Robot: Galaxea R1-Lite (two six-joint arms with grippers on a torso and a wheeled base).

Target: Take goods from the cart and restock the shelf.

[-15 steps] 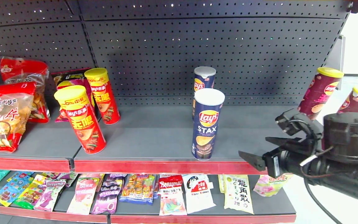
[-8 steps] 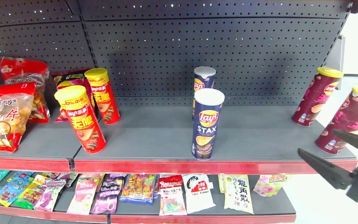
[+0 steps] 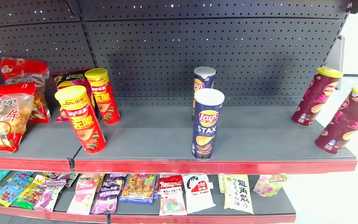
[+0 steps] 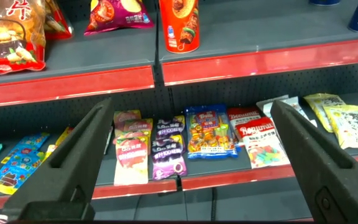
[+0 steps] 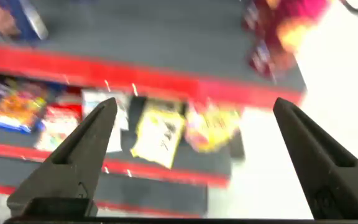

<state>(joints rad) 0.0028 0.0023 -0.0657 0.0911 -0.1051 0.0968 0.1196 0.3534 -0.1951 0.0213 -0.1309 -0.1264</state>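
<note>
The upper shelf [image 3: 154,133] carries a blue can [image 3: 207,124] upright at its front edge, mid-span. Right of the blue can stand the front maroon can [image 3: 348,119], at the shelf's corner, and the rear maroon can [image 3: 316,96]. Left of it are red cans [image 3: 80,119] and red snack bags [image 3: 5,116]. Below it lie small packets [image 3: 172,194] (flat, in a row). The left gripper [image 4: 191,104] and right gripper [image 5: 194,102] face that lower tier, fingers spread wide and empty.

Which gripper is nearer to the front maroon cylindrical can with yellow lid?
Right. The right gripper is just below the maroon can; the left gripper is far off, below the red yellow-lidded can.
</note>
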